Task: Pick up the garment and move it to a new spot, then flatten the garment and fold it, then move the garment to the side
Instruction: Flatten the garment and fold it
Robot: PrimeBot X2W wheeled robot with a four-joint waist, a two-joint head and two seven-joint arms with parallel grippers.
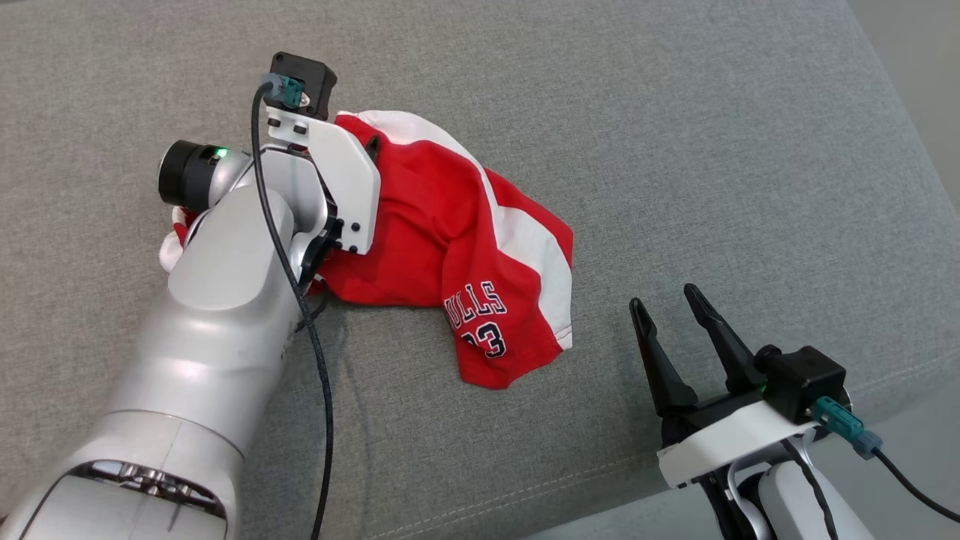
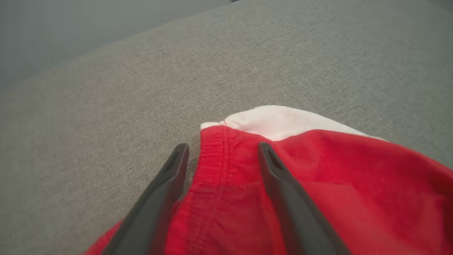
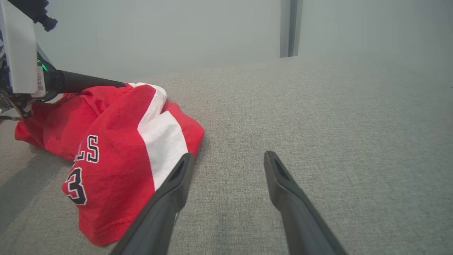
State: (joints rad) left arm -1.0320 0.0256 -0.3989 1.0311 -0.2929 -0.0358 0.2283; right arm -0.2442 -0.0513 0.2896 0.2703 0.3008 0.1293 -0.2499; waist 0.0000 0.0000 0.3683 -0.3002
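The garment (image 1: 442,240) is a pair of red shorts with white side stripes and dark lettering, crumpled on the grey cushion (image 1: 675,150). My left gripper (image 2: 221,148) is open, its fingers straddling the elastic waistband of the garment (image 2: 247,198) near a white corner. In the head view the left wrist covers that end of the cloth and hides the fingers. My right gripper (image 1: 667,300) is open and empty, low on the cushion a little right of the shorts' hem. In the right wrist view the right gripper (image 3: 228,159) stands beside the garment (image 3: 116,141).
The cushion's front seam and edge (image 1: 525,495) run along the lower right of the head view. A pale floor strip (image 1: 915,90) lies beyond the cushion's right side. A black cable (image 1: 315,352) hangs along my left forearm. A grey wall (image 3: 177,32) rises behind the cushion.
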